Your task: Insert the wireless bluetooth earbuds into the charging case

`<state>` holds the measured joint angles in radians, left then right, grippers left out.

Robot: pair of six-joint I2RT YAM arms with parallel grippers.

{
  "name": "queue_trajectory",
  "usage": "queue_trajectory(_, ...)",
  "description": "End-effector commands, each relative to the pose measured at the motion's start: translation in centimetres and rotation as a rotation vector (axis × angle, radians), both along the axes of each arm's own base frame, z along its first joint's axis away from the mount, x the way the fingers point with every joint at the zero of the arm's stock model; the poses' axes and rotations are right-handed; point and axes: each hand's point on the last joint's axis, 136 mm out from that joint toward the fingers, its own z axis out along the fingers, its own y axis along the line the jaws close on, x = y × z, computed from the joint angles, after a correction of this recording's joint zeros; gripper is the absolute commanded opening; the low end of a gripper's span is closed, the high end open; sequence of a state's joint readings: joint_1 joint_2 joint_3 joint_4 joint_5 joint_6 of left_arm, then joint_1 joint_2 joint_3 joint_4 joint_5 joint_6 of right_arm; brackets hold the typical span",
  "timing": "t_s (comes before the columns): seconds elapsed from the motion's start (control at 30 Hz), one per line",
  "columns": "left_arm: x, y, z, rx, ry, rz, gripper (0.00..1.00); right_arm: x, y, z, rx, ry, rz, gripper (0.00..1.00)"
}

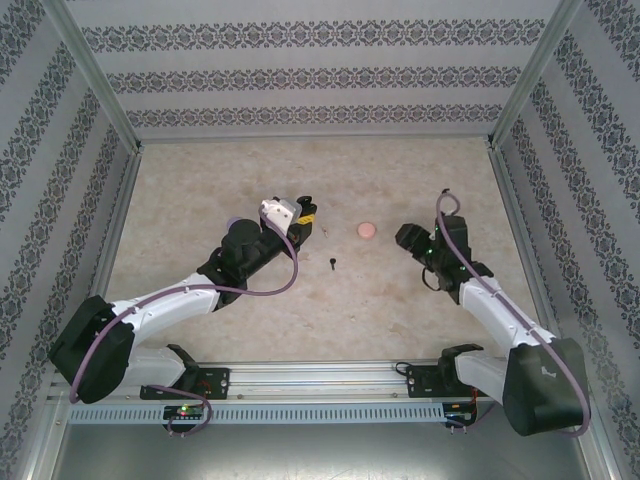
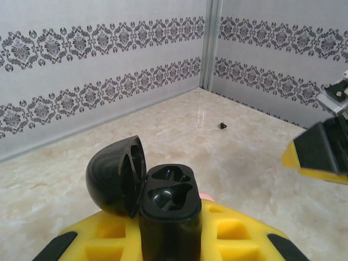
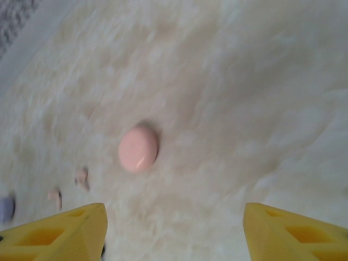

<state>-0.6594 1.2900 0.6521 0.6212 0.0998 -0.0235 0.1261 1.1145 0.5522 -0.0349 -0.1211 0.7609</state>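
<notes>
My left gripper (image 1: 303, 214) (image 2: 168, 239) is shut on a black charging case (image 2: 168, 191), held upright between its yellow fingers (image 2: 239, 234). The case's lid (image 2: 115, 175) hangs open to the left. Both sockets are dark, and I cannot tell whether anything sits in them. A black earbud (image 1: 332, 263) lies on the table just right of and nearer than that gripper. My right gripper (image 1: 405, 238) (image 3: 174, 234) is open above bare table. A closed pale pink case (image 1: 367, 230) (image 3: 138, 149) lies just ahead of it, and two pink earbuds (image 3: 81, 178) lie beyond.
The black earbud (image 2: 223, 125) lies far from the wall corner. A pale purple thing (image 3: 5, 206) shows at the right wrist view's left edge. Patterned walls (image 1: 300, 75) enclose the marble table (image 1: 200, 180) on three sides.
</notes>
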Motion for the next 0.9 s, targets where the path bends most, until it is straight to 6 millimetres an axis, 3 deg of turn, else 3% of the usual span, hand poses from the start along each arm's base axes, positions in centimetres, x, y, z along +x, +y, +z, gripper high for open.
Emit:
queue_trajectory(0.0, 1.1, -0.5, 2.9, -0.06, -0.045, 0.008, 0.0, 2.9, -3.5, 2.7, -0.051, -0.014, -0.17, 0.67)
queue_trajectory(0.2, 2.2, -1.3, 3.2, -0.057, -0.053, 0.005, 0.0, 8.7, -9.2, 3.3, -0.133, 0.068, -0.363, 0.66)
queue_trajectory(0.5, 4.3, -3.1, 3.5, -0.049, -0.052, -0.033, 0.0, 17.8, -13.5, 0.4, -0.257, 0.265, -0.373, 0.61)
queue_trajectory(0.7, 5.1, -4.0, 3.6, -0.07, -0.052, -0.065, 0.0, 21.1, -14.5, -2.1, -0.337, 0.356, -0.296, 0.57)
queue_trajectory(0.87, 5.5, -4.2, 3.5, -0.083, -0.052, -0.072, 0.0, 22.1, -15.8, -3.5, -0.38, 0.416, -0.262, 0.54)
